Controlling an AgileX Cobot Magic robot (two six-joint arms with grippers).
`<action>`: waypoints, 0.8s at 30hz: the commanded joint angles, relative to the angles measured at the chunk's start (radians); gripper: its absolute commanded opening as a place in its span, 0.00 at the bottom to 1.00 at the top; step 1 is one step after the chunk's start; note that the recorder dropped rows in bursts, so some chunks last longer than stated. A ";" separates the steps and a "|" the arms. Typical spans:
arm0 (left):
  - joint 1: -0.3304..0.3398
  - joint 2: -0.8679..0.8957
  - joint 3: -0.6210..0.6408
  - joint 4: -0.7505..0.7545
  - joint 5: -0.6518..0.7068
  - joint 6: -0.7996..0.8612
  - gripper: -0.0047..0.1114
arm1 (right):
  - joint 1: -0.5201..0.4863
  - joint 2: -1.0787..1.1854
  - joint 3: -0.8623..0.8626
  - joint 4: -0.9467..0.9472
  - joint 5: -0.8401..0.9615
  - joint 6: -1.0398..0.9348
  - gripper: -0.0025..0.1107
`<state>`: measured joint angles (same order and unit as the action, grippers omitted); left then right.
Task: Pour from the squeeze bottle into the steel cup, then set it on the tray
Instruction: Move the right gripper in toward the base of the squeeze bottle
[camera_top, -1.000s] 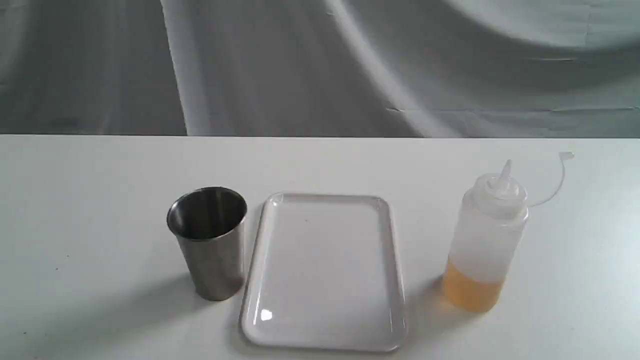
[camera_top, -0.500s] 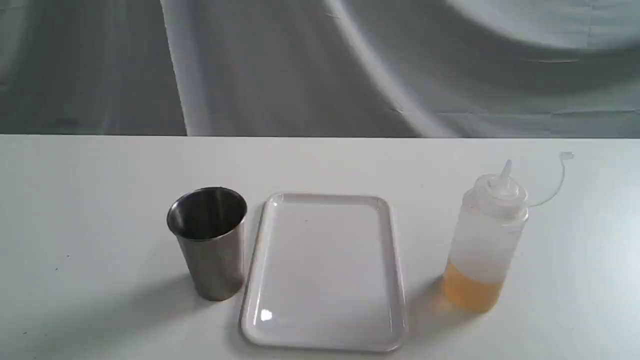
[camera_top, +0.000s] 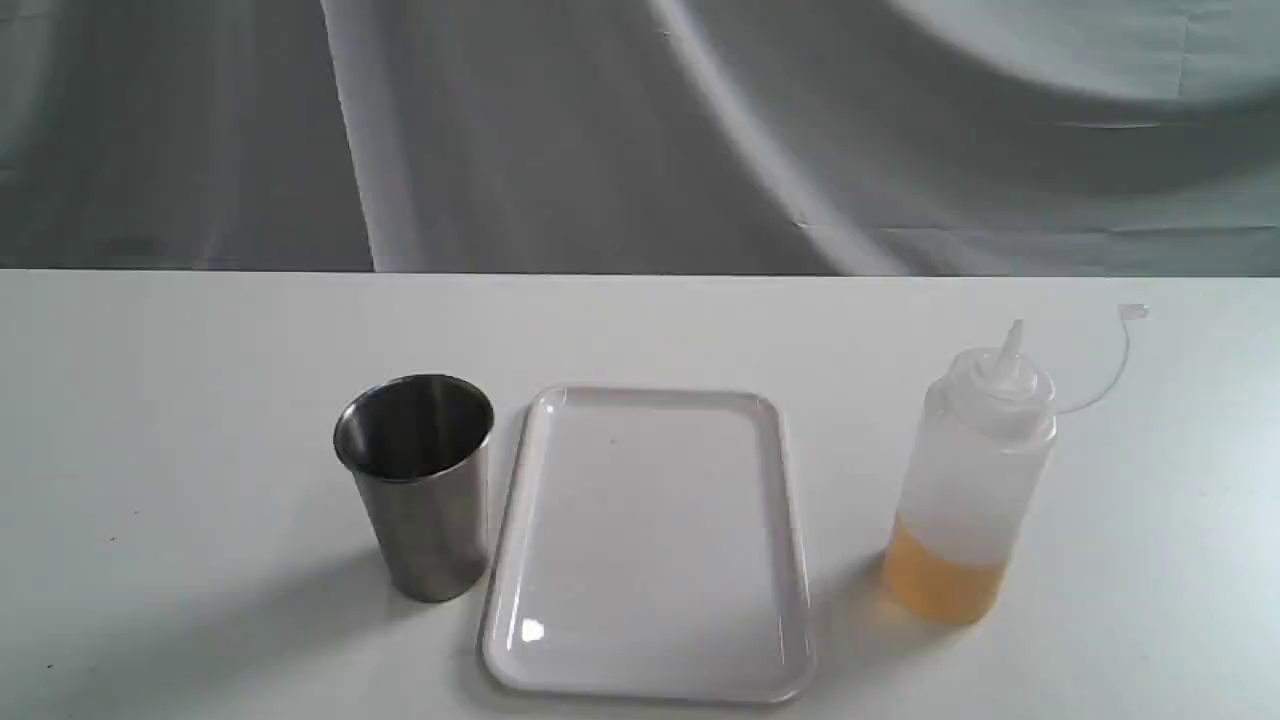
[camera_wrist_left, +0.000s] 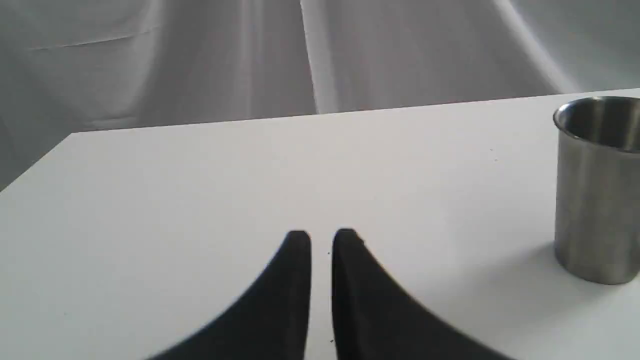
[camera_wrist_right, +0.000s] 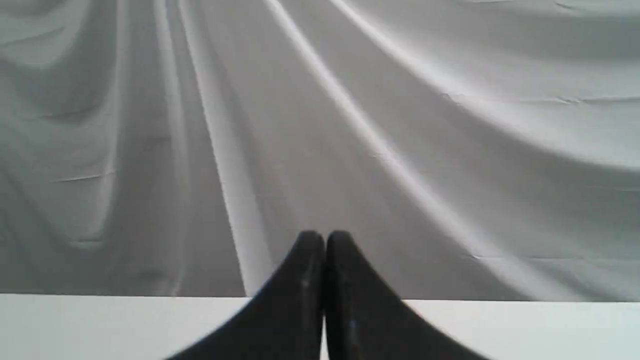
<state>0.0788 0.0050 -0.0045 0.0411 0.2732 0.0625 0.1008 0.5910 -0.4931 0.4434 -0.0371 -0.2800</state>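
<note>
The steel cup (camera_top: 420, 490) stands upright on the white table, just left of the white tray (camera_top: 650, 540), which holds nothing. Right of the tray stands the squeeze bottle (camera_top: 975, 480), uncapped, its strap arching off to the right and amber liquid low inside. Neither gripper shows in the exterior view. In the left wrist view my left gripper (camera_wrist_left: 321, 235) hovers over bare table with only a thin slit between its black fingers, and the cup (camera_wrist_left: 597, 200) is off to one side of it. My right gripper (camera_wrist_right: 325, 235) is shut, fingertips touching, and faces the backdrop.
A grey draped cloth (camera_top: 640, 130) hangs behind the table's far edge (camera_top: 640, 272). The table's left corner (camera_wrist_left: 70, 134) shows in the left wrist view.
</note>
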 joint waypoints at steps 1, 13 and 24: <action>-0.002 -0.005 0.004 0.002 -0.007 -0.002 0.11 | 0.084 0.071 0.009 -0.013 -0.053 -0.019 0.02; -0.002 -0.005 0.004 0.002 -0.007 -0.002 0.11 | 0.336 0.321 0.160 0.117 -0.510 -0.068 0.02; -0.002 -0.005 0.004 0.002 -0.007 -0.002 0.11 | 0.540 0.465 0.265 0.330 -0.738 -0.199 0.02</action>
<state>0.0788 0.0050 -0.0045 0.0411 0.2732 0.0625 0.6242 1.0410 -0.2408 0.7461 -0.7203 -0.4679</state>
